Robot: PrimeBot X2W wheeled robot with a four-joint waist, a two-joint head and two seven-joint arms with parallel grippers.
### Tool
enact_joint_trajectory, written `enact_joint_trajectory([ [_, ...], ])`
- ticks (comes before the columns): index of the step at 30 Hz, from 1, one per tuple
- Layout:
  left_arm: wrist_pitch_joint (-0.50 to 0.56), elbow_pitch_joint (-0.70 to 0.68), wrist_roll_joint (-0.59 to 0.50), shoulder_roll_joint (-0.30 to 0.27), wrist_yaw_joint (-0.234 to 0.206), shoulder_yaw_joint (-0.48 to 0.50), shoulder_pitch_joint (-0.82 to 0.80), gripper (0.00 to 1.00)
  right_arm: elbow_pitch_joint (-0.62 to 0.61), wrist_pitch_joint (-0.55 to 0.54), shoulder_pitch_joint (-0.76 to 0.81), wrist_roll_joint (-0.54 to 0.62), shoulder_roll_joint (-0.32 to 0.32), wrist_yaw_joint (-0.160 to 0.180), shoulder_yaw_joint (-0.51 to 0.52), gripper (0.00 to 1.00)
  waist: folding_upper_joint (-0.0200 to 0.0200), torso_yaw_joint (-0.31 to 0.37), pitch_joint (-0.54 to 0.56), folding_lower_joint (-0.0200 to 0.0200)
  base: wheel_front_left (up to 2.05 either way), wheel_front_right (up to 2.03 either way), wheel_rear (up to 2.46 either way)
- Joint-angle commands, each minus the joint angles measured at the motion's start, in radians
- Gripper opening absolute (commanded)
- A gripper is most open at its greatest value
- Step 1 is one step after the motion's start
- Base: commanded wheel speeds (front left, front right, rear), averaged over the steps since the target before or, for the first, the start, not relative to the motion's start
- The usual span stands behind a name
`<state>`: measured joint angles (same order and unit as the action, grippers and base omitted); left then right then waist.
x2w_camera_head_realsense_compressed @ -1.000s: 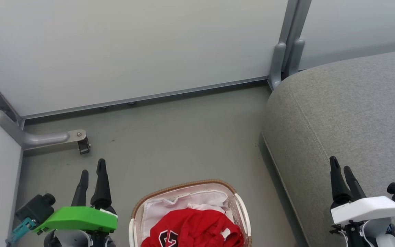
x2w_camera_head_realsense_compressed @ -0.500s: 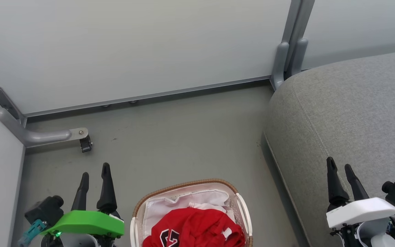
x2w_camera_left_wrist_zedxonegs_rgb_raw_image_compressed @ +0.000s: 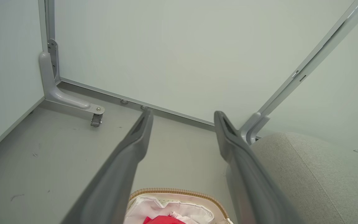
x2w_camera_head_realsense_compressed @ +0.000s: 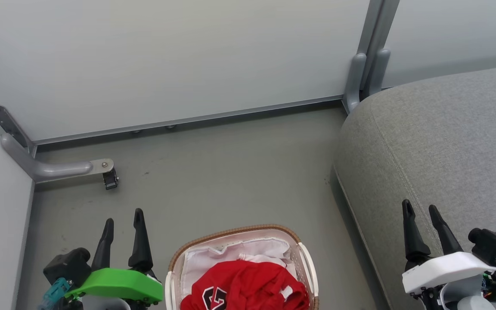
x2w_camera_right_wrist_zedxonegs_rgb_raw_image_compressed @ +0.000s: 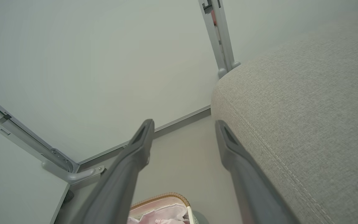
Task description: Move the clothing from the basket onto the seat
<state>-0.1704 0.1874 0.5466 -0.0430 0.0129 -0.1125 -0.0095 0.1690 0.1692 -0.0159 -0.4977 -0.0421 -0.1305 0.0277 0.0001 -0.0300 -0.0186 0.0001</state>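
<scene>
Grey floor (x2w_camera_head_realsense_compressed: 213, 172), smooth, with a few dark scuffs. Standing on it are a white laundry basket (x2w_camera_head_realsense_compressed: 230, 231) with a brown woven-look rim, at the near edge of the head view, and a large grey upholstered seat (x2w_camera_head_realsense_compressed: 437, 142) to the basket's right, apart from it. A grey partition foot (x2w_camera_head_realsense_compressed: 58, 168) at far left ends in a small caster (x2w_camera_head_realsense_compressed: 110, 181). Pale partition panels (x2w_camera_head_realsense_compressed: 166, 64) bound the far side.

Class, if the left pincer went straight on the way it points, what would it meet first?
Most likely the wall's bottom rail, or the floor just before it. The left pincer points there with nothing in between, though depth is unclear.
</scene>
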Motion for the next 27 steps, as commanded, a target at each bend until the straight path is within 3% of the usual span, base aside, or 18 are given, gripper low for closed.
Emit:
enact_joint_trajectory([
  [1,-0.010,-0.003,-0.025,-0.007,-0.005,-0.004,0.007,1.00,-0.007,0.012,0.005,0.028,-0.007,0.000,-0.003,1.00,-0.0001,-0.001,0.000,-0.0001,0.00,0.00,0.00],
  [27,-0.065,0.045,-0.194,-0.009,-0.022,-0.042,0.020,1.00,-0.011,0.065,0.019,0.233,-0.009,0.000,-0.028,1.00,-0.0001,-0.026,-0.006,-0.0001,0.00,0.00,0.00],
])
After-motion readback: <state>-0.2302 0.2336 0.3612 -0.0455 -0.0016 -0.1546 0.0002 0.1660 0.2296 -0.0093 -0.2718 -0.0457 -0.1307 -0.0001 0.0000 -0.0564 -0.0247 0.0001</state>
